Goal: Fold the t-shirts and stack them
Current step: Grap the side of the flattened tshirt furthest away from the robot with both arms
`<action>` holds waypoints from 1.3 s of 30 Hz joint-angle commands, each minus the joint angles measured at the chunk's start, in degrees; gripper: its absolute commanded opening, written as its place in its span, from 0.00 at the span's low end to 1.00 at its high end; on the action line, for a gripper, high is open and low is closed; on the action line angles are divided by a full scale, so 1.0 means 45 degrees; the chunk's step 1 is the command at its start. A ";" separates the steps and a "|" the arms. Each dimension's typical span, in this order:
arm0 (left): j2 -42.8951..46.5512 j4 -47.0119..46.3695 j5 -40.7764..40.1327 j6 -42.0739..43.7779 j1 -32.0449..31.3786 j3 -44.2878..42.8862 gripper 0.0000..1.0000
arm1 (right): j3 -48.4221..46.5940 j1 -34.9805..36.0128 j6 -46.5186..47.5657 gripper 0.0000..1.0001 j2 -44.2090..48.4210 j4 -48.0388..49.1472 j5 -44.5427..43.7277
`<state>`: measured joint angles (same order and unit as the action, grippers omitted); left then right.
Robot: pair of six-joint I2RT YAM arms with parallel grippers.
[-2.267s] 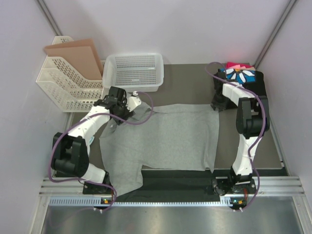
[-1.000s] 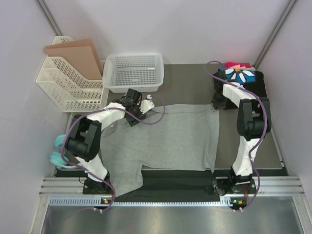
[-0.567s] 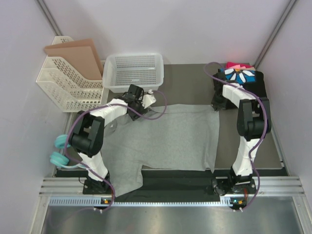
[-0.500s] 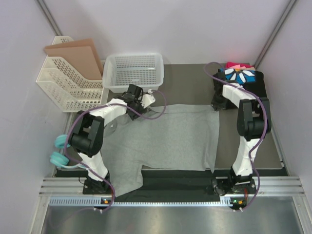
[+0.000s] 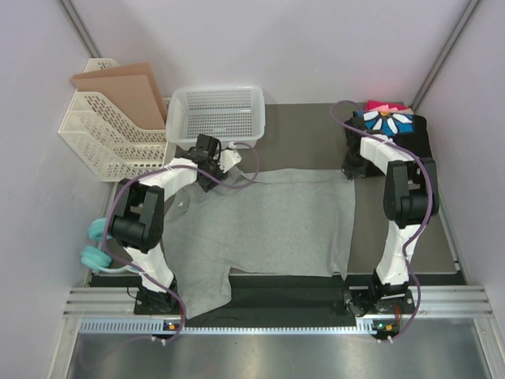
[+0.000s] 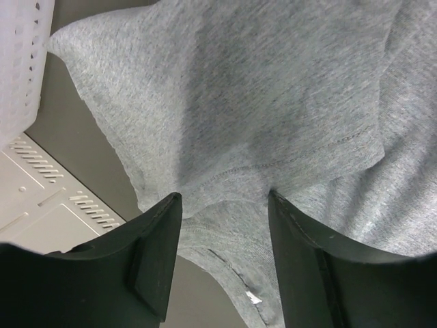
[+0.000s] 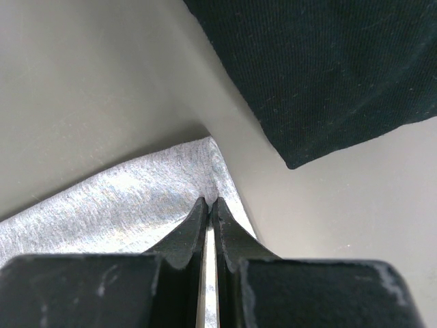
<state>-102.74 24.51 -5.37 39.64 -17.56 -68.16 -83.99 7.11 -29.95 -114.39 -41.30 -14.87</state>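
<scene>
The light heather-grey t-shirt (image 5: 268, 225) lies spread on the dark mat. My left gripper (image 5: 207, 170) is at the shirt's far left edge, near the collar. In the left wrist view it (image 6: 223, 205) is open, with a folded hem and the collar (image 6: 273, 205) lying below the gap, ungripped. My right gripper (image 5: 349, 170) is shut on the shirt's far right corner (image 7: 205, 171), low on the mat (image 7: 102, 82). Folded shirts are stacked at the far right: a black one with a blue panel and white daisy (image 5: 390, 122), and pink/red ones (image 5: 387, 105). The black cloth's edge shows in the right wrist view (image 7: 321, 68).
A white mesh basket (image 5: 217, 114) stands just beyond my left gripper; its wall shows in the left wrist view (image 6: 17, 61). A white file rack (image 5: 106, 138) with brown boards (image 5: 122, 87) is at the far left. Teal headphones (image 5: 95, 245) lie by the left arm.
My left gripper swung right along the shirt's far edge, then back left a little towards the basket. The headphones came into view. The right arm has not moved.
</scene>
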 commanded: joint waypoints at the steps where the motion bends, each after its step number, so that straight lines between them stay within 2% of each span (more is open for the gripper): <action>1: -0.0002 -0.0193 0.0274 0.0215 0.0171 0.0029 0.57 | -0.0087 0.0118 0.0113 0.00 0.0830 0.0076 -0.0249; 7: 0.0155 -0.0018 0.0470 0.0469 0.0972 -0.0068 0.55 | -0.0145 0.0138 0.0114 0.00 0.0654 0.0115 -0.0211; 16: 0.0155 -0.0115 0.0470 0.0625 0.1129 0.0166 0.52 | -0.0145 0.0138 0.0114 0.00 0.0634 0.0096 -0.0249; 39: -0.1564 -0.0467 0.0411 0.0469 0.1578 -0.0282 0.47 | -0.0106 0.0118 0.0172 0.00 0.0576 0.0076 -0.0366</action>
<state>-107.02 23.16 -4.12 41.98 -11.18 -68.73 -83.99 7.11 -29.95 -114.39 -41.34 -15.07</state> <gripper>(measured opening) 0.482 0.014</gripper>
